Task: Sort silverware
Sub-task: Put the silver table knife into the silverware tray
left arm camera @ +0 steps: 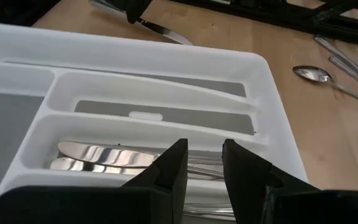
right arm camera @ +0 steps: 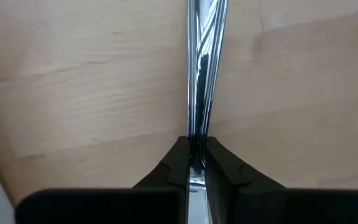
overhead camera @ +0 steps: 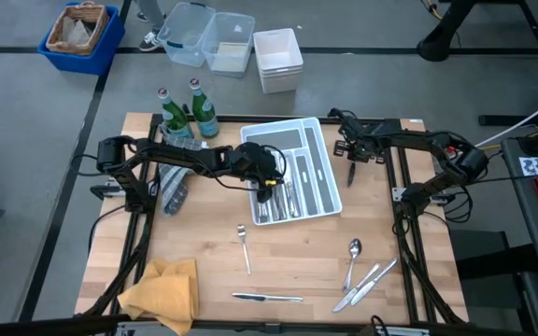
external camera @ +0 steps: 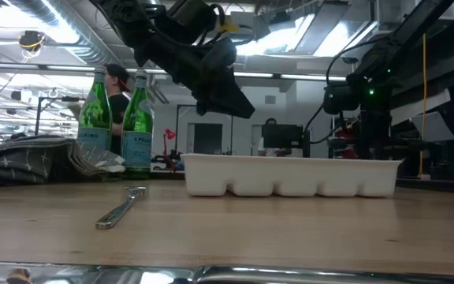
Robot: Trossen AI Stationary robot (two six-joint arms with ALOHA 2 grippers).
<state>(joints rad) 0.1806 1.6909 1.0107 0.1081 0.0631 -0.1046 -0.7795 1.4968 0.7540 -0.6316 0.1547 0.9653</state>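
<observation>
The white tray (overhead camera: 318,149) stands mid-table with several silver pieces lying in its near-left compartments (left arm camera: 104,155). My left gripper (overhead camera: 267,183) hangs open and empty just above those pieces, as the left wrist view (left arm camera: 204,163) shows. My right gripper (overhead camera: 353,157) stands right of the tray and is shut on one slim silver piece (right arm camera: 201,74). Loose on the table lie a fork (overhead camera: 244,246), a knife (overhead camera: 267,297), a spoon (overhead camera: 353,258) and two more pieces (overhead camera: 366,284). My right gripper pinches the slim silver piece (right arm camera: 197,144) between its two fingertips, with the fingers standing across it. The fingers come from above, pointing down. The piece sticks out on both sides of the fingertips, nearly level just above the wooden table; its far end is out of view, so I cannot tell which kind of piece it is.
Two green bottles (overhead camera: 177,114) stand at the table's far left, with a grey cloth (overhead camera: 174,187) beside them. A yellow cloth (overhead camera: 162,291) lies at the near left corner. Bins and tubs (overhead camera: 278,58) stand on the floor beyond the far edge.
</observation>
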